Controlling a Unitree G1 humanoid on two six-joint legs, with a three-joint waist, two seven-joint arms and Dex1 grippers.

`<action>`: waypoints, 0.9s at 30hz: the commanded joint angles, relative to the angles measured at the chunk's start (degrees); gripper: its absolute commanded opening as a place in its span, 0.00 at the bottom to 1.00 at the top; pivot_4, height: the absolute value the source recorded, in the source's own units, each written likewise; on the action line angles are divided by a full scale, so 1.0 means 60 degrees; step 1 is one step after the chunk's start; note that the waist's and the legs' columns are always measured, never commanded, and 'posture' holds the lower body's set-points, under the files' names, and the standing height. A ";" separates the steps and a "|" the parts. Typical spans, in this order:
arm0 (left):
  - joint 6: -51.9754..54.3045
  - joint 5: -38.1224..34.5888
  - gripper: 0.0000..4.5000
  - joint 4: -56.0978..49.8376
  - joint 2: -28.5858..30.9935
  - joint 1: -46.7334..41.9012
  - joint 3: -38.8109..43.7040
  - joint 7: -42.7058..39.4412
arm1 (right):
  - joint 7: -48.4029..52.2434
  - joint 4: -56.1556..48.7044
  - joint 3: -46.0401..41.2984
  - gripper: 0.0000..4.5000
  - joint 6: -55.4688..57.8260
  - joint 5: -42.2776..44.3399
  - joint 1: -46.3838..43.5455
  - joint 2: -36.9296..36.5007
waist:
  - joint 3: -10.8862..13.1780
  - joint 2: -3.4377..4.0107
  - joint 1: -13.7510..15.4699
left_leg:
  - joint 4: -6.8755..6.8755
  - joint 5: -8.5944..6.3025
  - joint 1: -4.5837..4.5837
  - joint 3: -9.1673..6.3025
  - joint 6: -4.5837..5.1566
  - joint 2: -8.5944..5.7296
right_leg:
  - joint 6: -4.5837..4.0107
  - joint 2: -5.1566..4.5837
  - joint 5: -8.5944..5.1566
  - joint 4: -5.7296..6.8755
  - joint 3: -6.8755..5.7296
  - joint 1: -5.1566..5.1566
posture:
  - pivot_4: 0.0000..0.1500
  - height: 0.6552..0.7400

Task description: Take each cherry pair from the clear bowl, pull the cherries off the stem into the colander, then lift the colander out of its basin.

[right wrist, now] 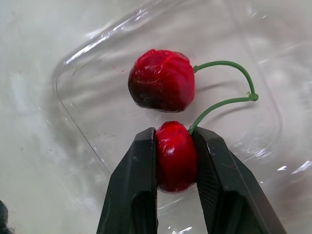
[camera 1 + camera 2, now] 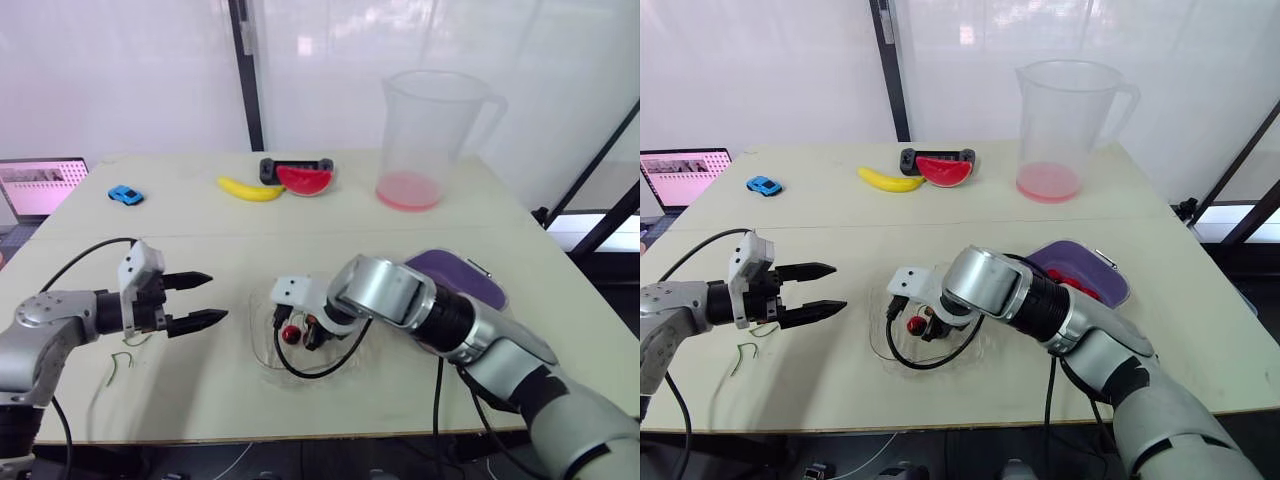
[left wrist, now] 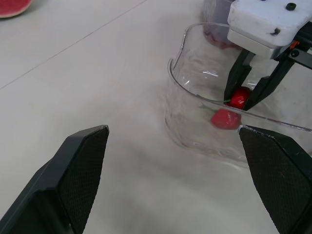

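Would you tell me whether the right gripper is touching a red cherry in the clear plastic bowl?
Touching. The right wrist view shows the right gripper closed on one red cherry, both fingers against its sides.

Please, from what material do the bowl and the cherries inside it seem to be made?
Clear bowl: thin transparent plastic, probably; glossy, the table shows through its walls. Cherries: likely moulded plastic or rubber imitations; shiny red skin with ridged creases, and a smooth uniform green stem.
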 commanded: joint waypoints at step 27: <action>0.2405 -0.1904 1.00 -0.0178 -0.1057 -0.3212 0.0189 0.2195 | 0.1862 -0.3318 -0.6595 0.19 -0.8707 -0.0760 0.3141 -0.4532 | -0.0001 -0.0008 0.0035 | 0.0010 -0.0004 -0.0001 0.0010 0.0007 -0.0001 | 0.0002 0.0003 0.0000 -0.0007 -0.0002 0.0016 | 1.00 1.00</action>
